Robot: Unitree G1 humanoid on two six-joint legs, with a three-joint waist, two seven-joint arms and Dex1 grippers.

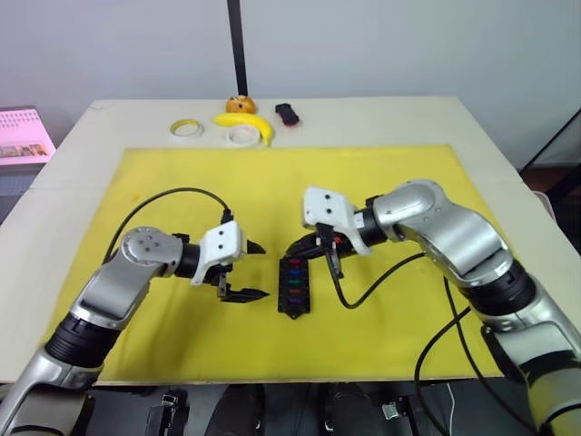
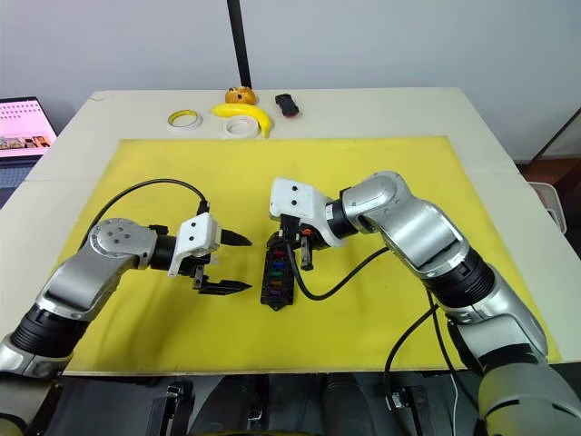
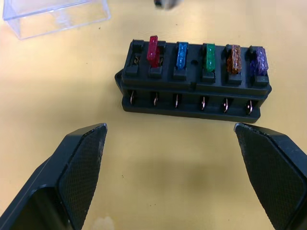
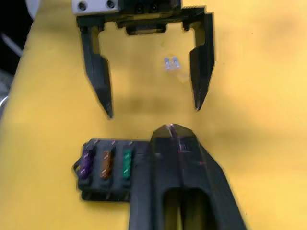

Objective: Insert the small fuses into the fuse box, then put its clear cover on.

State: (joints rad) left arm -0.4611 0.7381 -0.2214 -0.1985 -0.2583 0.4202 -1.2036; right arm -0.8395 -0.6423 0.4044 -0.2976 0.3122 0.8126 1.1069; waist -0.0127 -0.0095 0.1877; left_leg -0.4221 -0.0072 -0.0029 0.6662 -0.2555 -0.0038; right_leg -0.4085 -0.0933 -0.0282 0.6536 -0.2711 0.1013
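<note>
Surface: yellow mat (image 1: 381, 173) on a pale table (image 1: 54, 200).
Fuse box (image 3: 192, 79): lies mid-mat between the two grippers, five small fuses (image 3: 209, 56) standing in its slots.
Left gripper (image 1: 243, 270): fingers spread wide, just beside the box, touching nothing.
Right gripper (image 4: 172, 143): pressed together over the box's red-fuse end.
Clear cover (image 3: 55, 17): on the mat near the box.
Loose pale fuse (image 4: 171, 63): on the mat between the left fingers.

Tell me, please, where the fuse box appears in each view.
Left eye: fuse box mid-mat, just right of the open left gripper.
Right eye: same spot.
Left wrist: box lies ahead of that gripper.
Right wrist: box partly hidden, facing the left gripper.
Shared landmark: the left gripper.
</note>
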